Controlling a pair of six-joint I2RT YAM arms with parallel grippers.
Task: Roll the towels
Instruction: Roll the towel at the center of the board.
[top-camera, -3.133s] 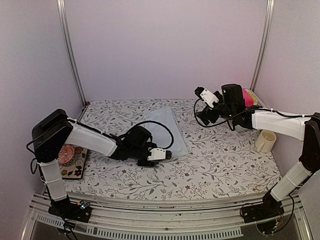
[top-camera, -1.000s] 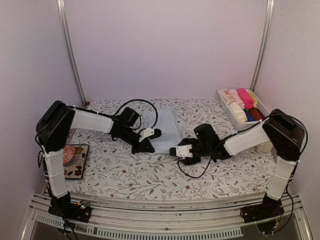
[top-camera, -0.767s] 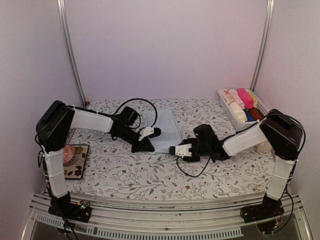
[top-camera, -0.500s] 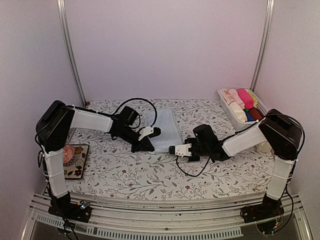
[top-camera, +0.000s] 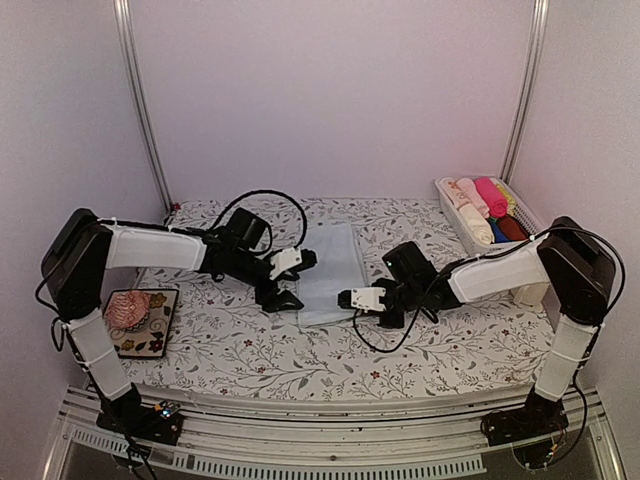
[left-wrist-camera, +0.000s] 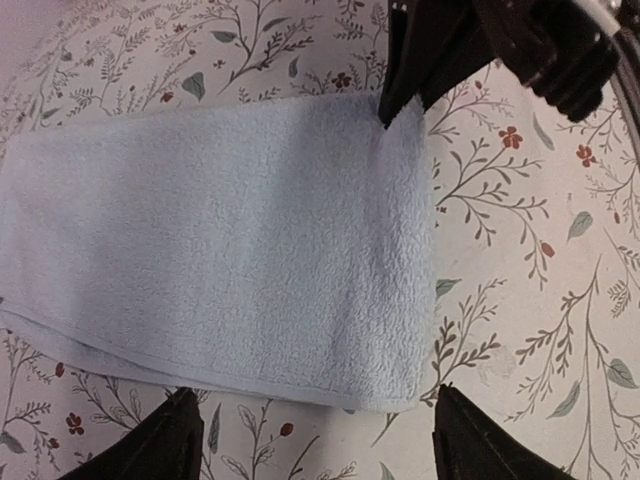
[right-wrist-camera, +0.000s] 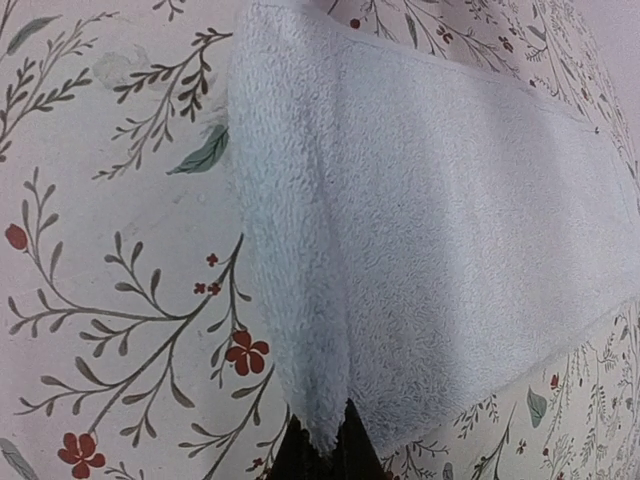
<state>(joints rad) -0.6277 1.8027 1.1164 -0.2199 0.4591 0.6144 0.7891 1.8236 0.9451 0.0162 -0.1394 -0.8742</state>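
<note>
soft, light, floppy blue towel flat on table — right gripper pinched on one near corner, left gripper spread wide over the other. best grabbed by corners.

A worktop covered in a pale print of leafy sprigs and small red flowers fills the floor of a pale-walled booth. At its far right corner stands a white basket packed with rolled cloths, among them a hot-pink roll, a dark blue one and a maroon one. Just in front of the basket a cream mug shows only in part. At the left edge, a pink knitted lump rests on a small patterned tray.
</note>
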